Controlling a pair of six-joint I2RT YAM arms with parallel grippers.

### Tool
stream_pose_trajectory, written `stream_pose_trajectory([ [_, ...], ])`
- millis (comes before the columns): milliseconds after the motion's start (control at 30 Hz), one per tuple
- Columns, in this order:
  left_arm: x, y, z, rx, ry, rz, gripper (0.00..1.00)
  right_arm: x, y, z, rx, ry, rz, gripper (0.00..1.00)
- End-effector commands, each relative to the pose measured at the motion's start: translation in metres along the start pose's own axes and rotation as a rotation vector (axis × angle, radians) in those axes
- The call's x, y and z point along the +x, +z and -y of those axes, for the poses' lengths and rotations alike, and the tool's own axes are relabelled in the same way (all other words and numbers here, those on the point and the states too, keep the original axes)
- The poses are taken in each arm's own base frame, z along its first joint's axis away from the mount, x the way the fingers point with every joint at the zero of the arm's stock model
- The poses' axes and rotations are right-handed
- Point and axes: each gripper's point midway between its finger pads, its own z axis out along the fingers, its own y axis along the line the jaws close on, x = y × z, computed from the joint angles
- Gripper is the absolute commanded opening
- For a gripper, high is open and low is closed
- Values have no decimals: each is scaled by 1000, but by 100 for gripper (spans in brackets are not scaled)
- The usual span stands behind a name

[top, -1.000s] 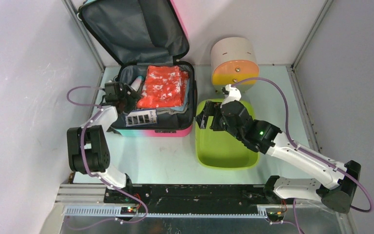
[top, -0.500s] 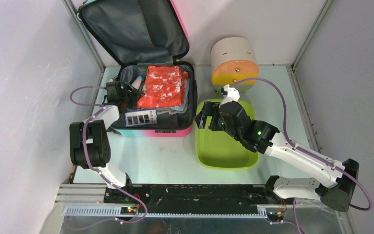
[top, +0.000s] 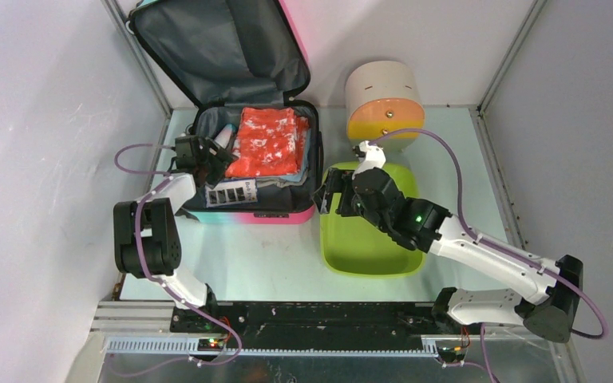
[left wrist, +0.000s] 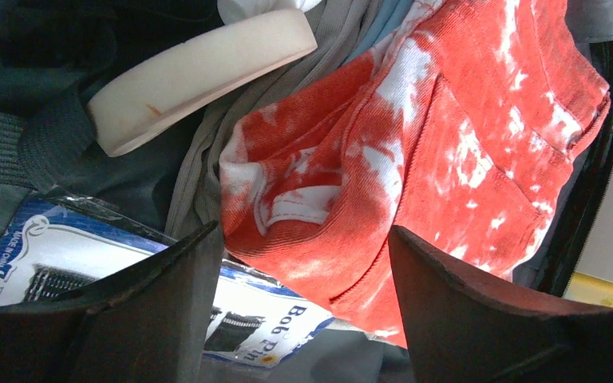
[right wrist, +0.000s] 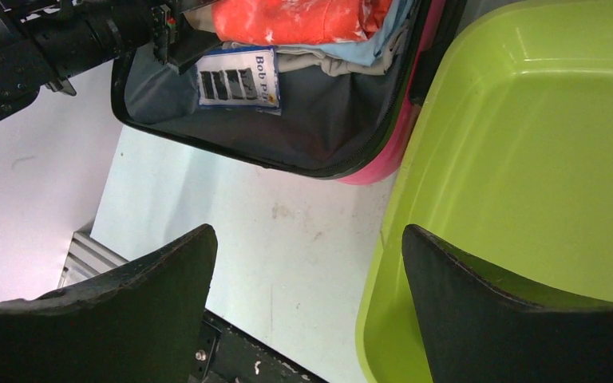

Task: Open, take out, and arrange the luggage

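Note:
The luggage (top: 207, 64) lies open at the back left, its lid up and its pink front wall (top: 271, 215) toward me. Inside lie a folded red-and-white garment (top: 267, 142), grey and blue clothes, a cream curved piece (left wrist: 199, 72) and a blue-and-white bob pin card (top: 231, 192). My left gripper (top: 214, 159) is open over the left of the case, its jaws astride the garment's corner (left wrist: 319, 231) and the card (left wrist: 279, 319). My right gripper (top: 329, 191) is open and empty over the left rim of the lime-green tray (top: 331, 263). The case also shows in the right wrist view (right wrist: 303, 120).
A beige cylinder with an orange-yellow face (top: 384, 100) stands at the back right, behind the tray. White walls and metal frame posts close in the table on both sides. A black rail runs along the near edge (top: 303, 315).
My left gripper has barely moved over the case. My right gripper has moved slightly left over the tray's left rim, nearer the case.

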Motion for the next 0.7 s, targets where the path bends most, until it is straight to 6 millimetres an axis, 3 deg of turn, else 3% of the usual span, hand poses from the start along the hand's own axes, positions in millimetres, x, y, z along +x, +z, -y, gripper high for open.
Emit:
stream_pose_trajectory([
  [0,-2,3,11,40,-3,10,80,-17,2,-15,-32,31,58,88],
  [67,-6,2,17,62,4,23,74,-18,3,-16,-33,29,62,88],
  [200,-10,1,27,95,19,22,54,-21,8,-20,-43,37,75,88],
  [400,-11,-12,43,145,17,15,9,-25,19,-24,-50,36,101,86],
  [467,-11,-20,49,149,27,7,1,-30,27,-24,-44,60,124,86],
  [567,-15,-36,60,160,46,19,0,-38,49,-21,-22,81,157,85],
  [600,-14,-38,60,153,50,13,0,-51,52,-23,-15,100,184,85],
  [633,-15,-44,63,161,55,20,0,-48,65,-19,11,94,171,85],
  [667,-13,-47,63,155,59,11,0,-60,69,-22,19,98,189,85],
])
